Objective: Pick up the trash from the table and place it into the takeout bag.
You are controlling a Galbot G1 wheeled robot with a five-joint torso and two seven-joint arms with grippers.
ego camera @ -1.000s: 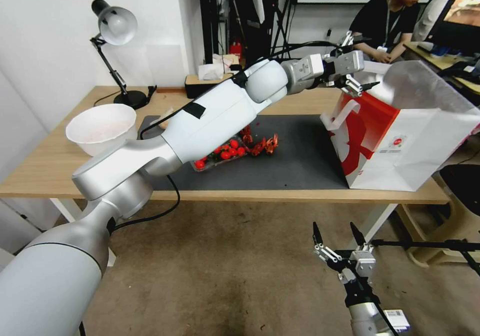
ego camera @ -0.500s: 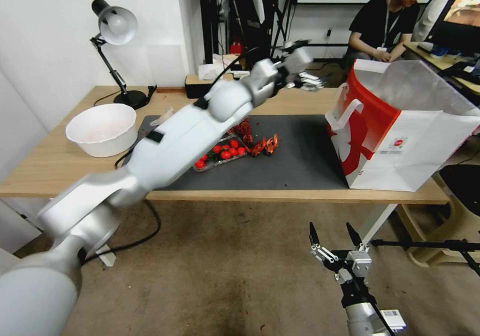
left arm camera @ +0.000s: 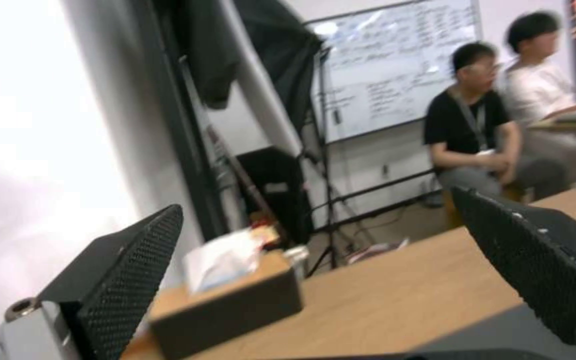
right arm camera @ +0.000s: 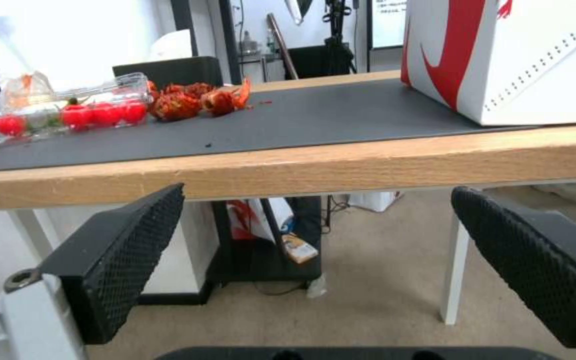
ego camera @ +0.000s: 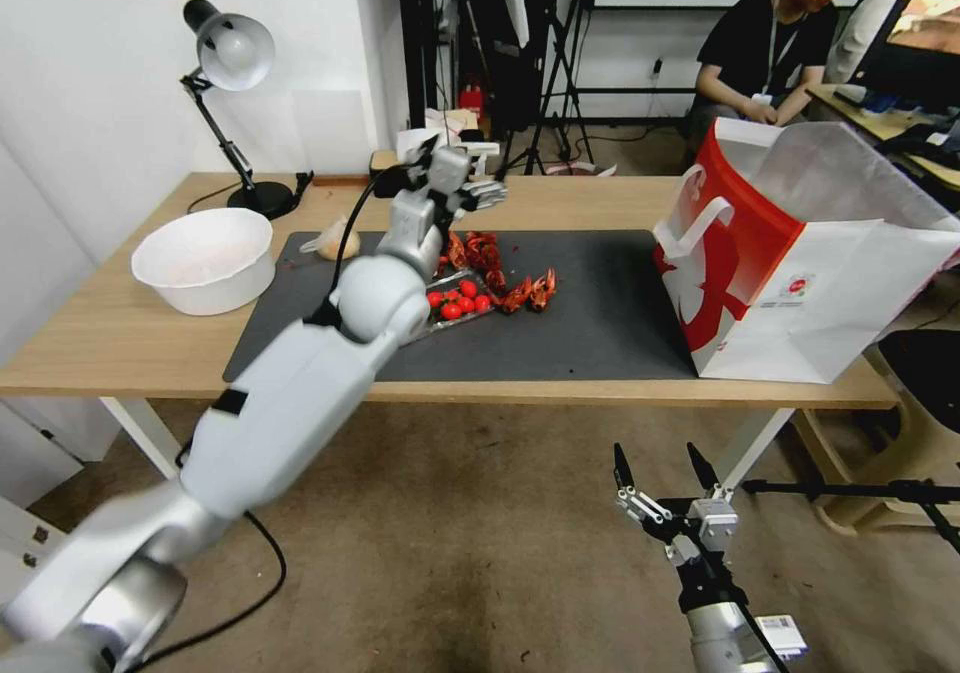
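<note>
Since a second ago the left arm has swung back from the takeout bag's (ego camera: 800, 283) mouth; its left gripper (ego camera: 470, 181) now hangs above the far side of the surface (ego camera: 120, 338), over the red food scraps (ego camera: 500, 273), fingers spread wide and empty. The bag stands upright at the mat's (ego camera: 600, 323) right end. The right gripper (ego camera: 655, 473) waits below the surface's front edge, open, holding nothing. A small clear bag of orange food (ego camera: 335, 238) lies at the mat's far left corner.
</note>
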